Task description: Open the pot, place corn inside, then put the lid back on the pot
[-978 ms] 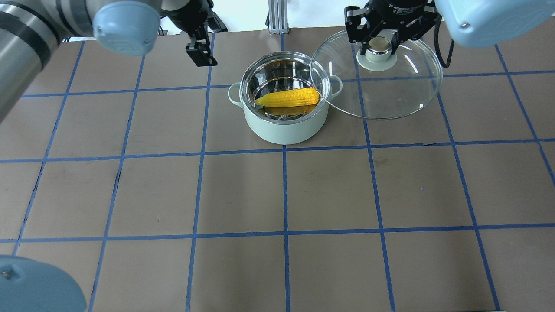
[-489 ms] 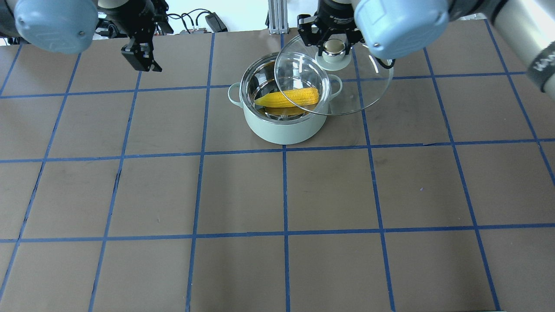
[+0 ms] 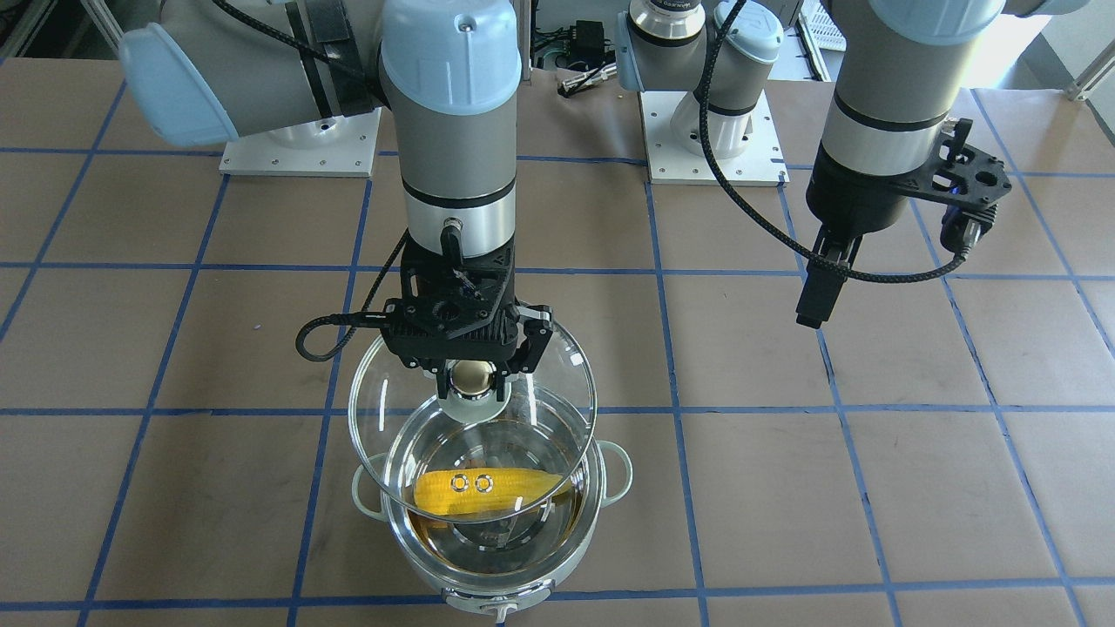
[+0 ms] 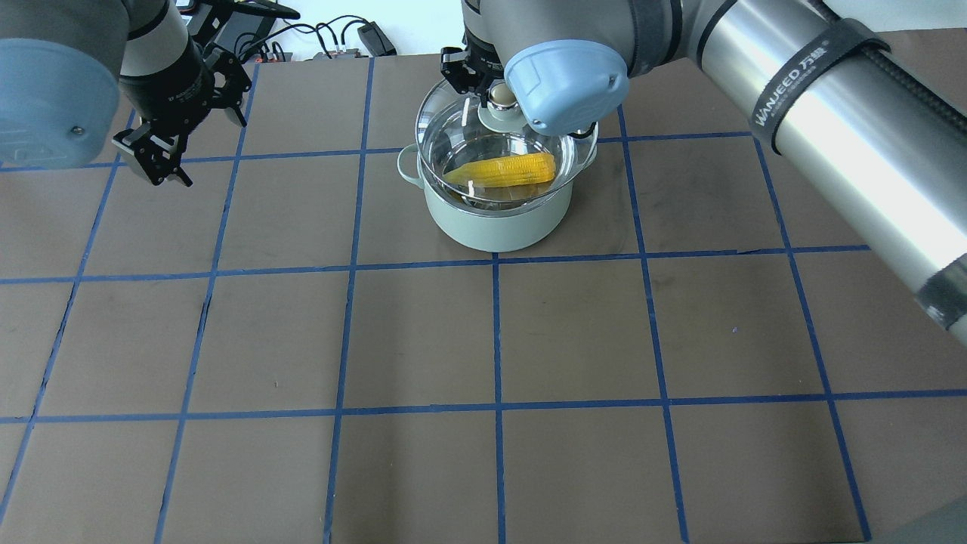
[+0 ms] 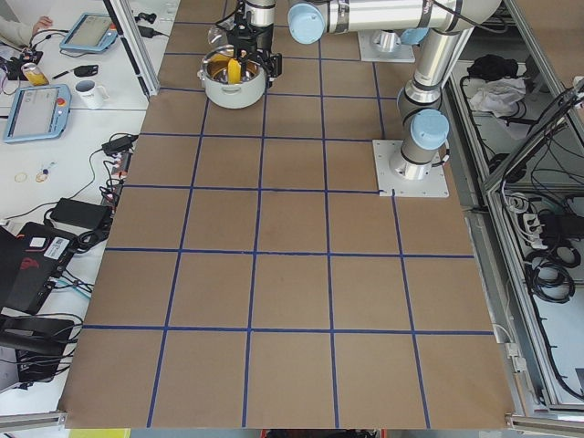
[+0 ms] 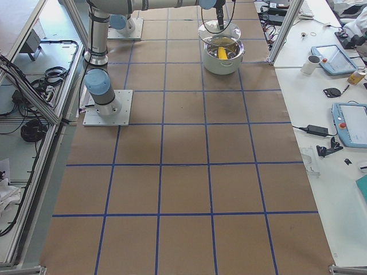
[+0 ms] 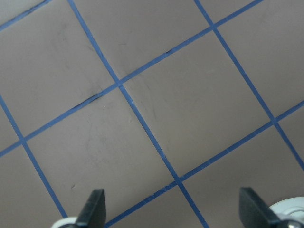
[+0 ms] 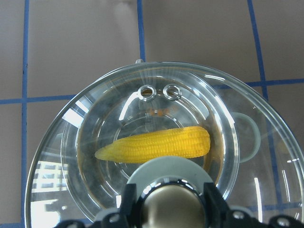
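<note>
The mint-green pot (image 4: 495, 227) stands at the table's far middle with the yellow corn (image 4: 502, 171) lying inside it. My right gripper (image 4: 496, 94) is shut on the knob (image 3: 471, 376) of the clear glass lid (image 3: 549, 366). It holds the lid over the pot's mouth, shifted slightly toward the robot's side. In the right wrist view the corn (image 8: 156, 145) shows through the lid (image 8: 71, 156), above the knob (image 8: 166, 209). My left gripper (image 4: 155, 162) is open and empty, well left of the pot, over bare table (image 7: 171, 209).
The table (image 4: 574, 332) is brown with blue grid tape. The right arm's forearm (image 4: 831, 128) reaches across the far right. Cables and a power brick (image 4: 370, 34) lie beyond the far edge. The arm bases (image 3: 710, 148) stand on the robot's side.
My right gripper has carried the lid leftward from beside the pot to over its mouth. My left gripper has moved left, away from the pot.
</note>
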Robot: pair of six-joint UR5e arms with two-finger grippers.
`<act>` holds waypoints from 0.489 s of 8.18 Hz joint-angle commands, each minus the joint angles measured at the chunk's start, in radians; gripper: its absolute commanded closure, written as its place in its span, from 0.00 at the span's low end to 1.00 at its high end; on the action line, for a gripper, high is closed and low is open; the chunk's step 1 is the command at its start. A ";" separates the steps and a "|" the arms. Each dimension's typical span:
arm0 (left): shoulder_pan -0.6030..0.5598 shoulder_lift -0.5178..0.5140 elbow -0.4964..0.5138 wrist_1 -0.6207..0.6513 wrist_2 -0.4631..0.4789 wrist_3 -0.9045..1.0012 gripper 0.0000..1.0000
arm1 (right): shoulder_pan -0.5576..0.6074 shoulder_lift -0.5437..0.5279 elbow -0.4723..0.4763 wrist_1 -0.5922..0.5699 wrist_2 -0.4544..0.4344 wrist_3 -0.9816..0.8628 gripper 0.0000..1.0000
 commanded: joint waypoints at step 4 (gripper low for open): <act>0.001 -0.003 -0.004 -0.003 -0.113 0.457 0.00 | 0.002 0.091 0.003 -0.058 0.035 -0.018 0.56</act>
